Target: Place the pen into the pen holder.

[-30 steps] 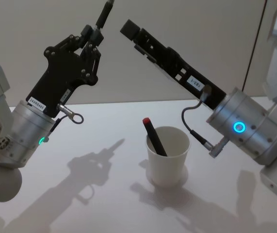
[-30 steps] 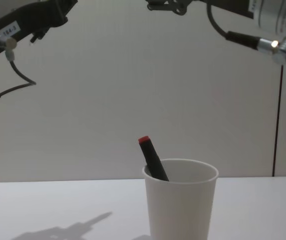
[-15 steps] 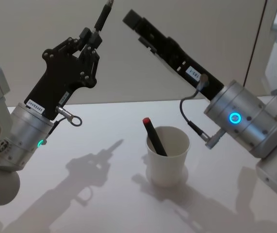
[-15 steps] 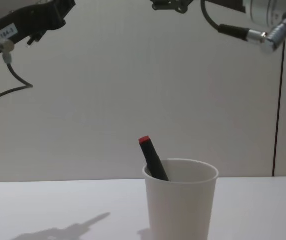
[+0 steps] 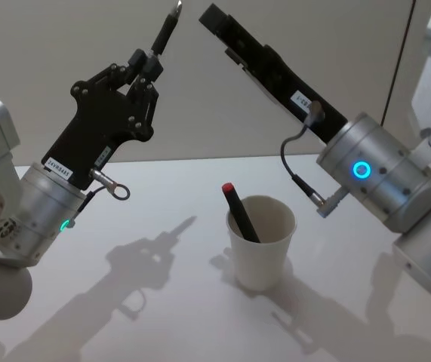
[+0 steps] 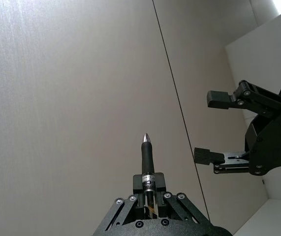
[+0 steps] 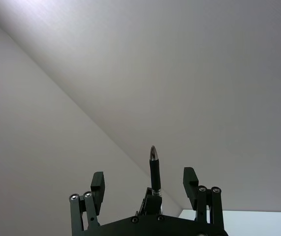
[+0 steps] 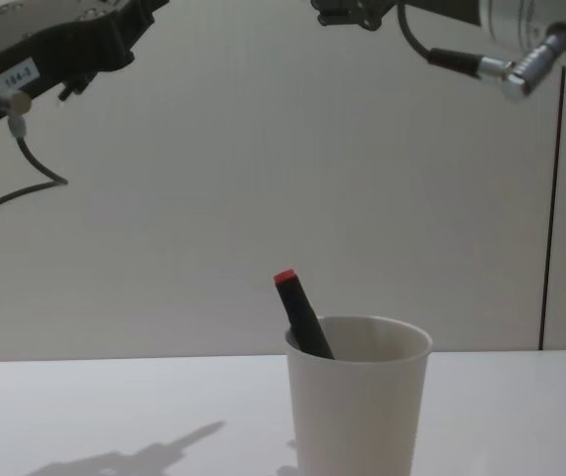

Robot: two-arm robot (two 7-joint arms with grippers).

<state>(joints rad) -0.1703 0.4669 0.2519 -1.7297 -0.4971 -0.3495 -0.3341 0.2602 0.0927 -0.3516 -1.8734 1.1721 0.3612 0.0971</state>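
Since the earlier frame the right hand (image 5: 213, 15) has shifted a little at the same height and the left hand (image 5: 149, 64) has hardly moved. The pen holder (image 5: 260, 260) has stayed put on the table (image 5: 185, 188).

The head view has both hands raised above the table, well apart from the pen holder. The left hand is clamped on a black pen (image 5: 162, 34) with its silver tip pointing up.

The left wrist view gives the grip close up, with the pen pinched between the fingertips. Farther off in it, the right hand has its fingers spread wide and nothing between them. The right wrist view has its own fingers wide either side of that pen; I cannot tell whether the pen is between them or beyond.

The chest view gives the pen holder side-on, with a red-capped pen (image 8: 299, 312) leaning on its rim, cap up.

Count: two pens, one pen holder, two hands.
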